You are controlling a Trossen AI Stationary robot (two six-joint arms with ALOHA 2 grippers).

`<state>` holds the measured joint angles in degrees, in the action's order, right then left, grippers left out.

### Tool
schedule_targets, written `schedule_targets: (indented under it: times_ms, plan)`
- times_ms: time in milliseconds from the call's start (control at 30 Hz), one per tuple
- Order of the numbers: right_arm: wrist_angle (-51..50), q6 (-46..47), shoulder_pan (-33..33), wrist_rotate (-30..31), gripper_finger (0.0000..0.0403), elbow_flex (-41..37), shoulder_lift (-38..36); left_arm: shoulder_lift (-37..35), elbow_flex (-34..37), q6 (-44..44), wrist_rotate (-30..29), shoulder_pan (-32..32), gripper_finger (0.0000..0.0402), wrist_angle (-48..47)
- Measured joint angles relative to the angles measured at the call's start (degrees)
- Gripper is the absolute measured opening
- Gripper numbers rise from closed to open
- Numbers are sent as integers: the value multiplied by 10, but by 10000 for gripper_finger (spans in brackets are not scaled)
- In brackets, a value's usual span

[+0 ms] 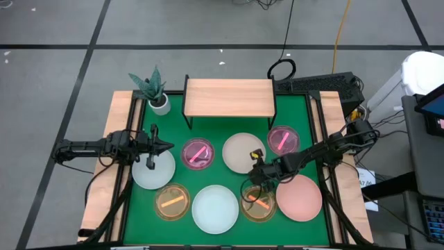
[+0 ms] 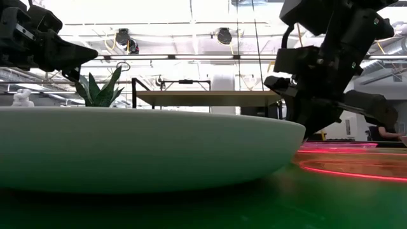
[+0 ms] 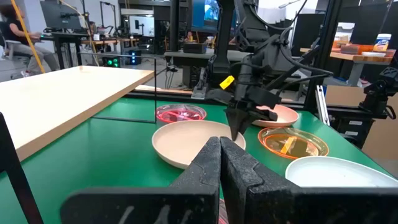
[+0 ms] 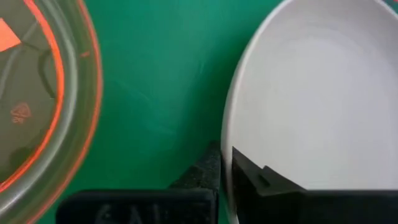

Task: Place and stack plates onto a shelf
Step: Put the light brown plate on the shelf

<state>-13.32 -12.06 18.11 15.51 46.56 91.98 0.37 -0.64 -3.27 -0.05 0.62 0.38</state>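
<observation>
My right gripper (image 1: 258, 173) points down at the near right rim of the cream plate (image 1: 241, 149), shut on it; the left wrist view shows that gripper (image 3: 238, 134) on the cream plate (image 3: 186, 146). My left gripper (image 1: 165, 146) is shut and hovers level over the far edge of the white plate (image 1: 151, 170). The shelf (image 1: 229, 97) stands at the far edge of the mat with nothing on its top. Two pink translucent plates (image 1: 198, 153) (image 1: 282, 139), two amber plates (image 1: 172, 201) (image 1: 258, 203), a pale blue plate (image 1: 215, 208) and a salmon plate (image 1: 300, 198) lie flat on the mat. My right gripper (image 4: 227, 165) pinches the cream plate's rim (image 4: 229, 134) from above, pointing down. One finger (image 4: 208, 168) is outside the rim and the other finger (image 4: 261, 180) is inside the dish. In the left wrist view the plate still lies flat on the mat.
A potted plant (image 1: 156, 90) stands left of the shelf. An amber plate (image 4: 37, 99) lies close beside the held rim. Wooden strips (image 1: 114, 139) edge the green mat on both sides. The pale blue plate (image 2: 127, 149) fills the low view's foreground.
</observation>
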Motion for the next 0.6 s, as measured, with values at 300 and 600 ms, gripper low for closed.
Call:
schedule_targets:
  times_ms: [300,600]
  plan:
    - [-59,4,22,11,2,88,1,0,0,0,0,0,1,0]
    - [-135,0,47,75,1,204,1,0,0,-3,0,0,1,0]
